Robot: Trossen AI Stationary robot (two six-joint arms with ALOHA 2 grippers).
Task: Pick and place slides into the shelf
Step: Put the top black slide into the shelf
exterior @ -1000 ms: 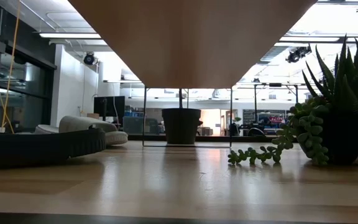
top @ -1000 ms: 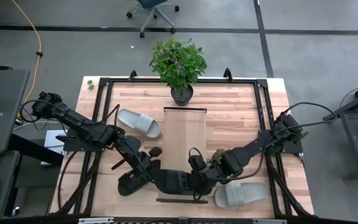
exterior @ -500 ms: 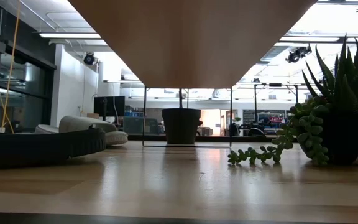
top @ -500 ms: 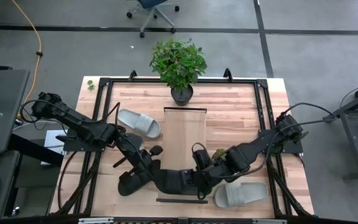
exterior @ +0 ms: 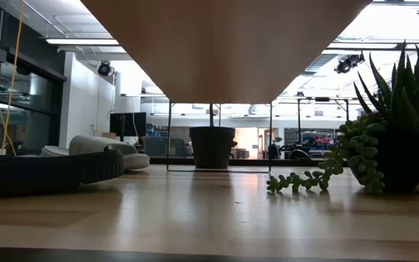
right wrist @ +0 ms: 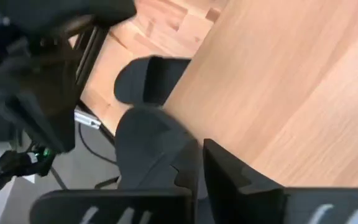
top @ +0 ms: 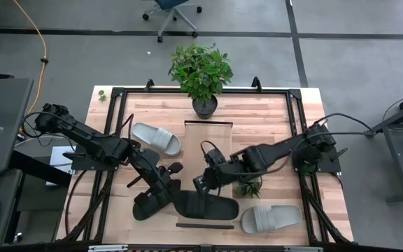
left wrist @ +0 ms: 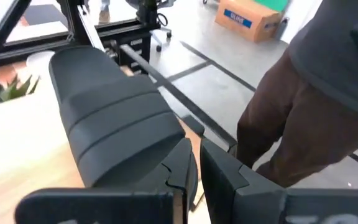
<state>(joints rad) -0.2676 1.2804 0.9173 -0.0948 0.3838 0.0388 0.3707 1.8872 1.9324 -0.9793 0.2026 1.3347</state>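
Slide [top: 212, 208], black, is now left on the shelf's [top: 207, 143] near end; the right claw [top: 201, 180], clenched and empty, is withdrawn up the shelf. Whether the left claw [top: 163, 183] grips anything cannot be told.

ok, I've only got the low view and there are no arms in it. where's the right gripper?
Observer: Right gripper is above the shelf, toward its near end.
Operator: Any slide on the shelf?
Observer: Yes, one black slide lies across the near end.
Operator: And the left?
Observer: Left gripper is at the left end of that slide; the other black slide sits on the table left of the shelf.
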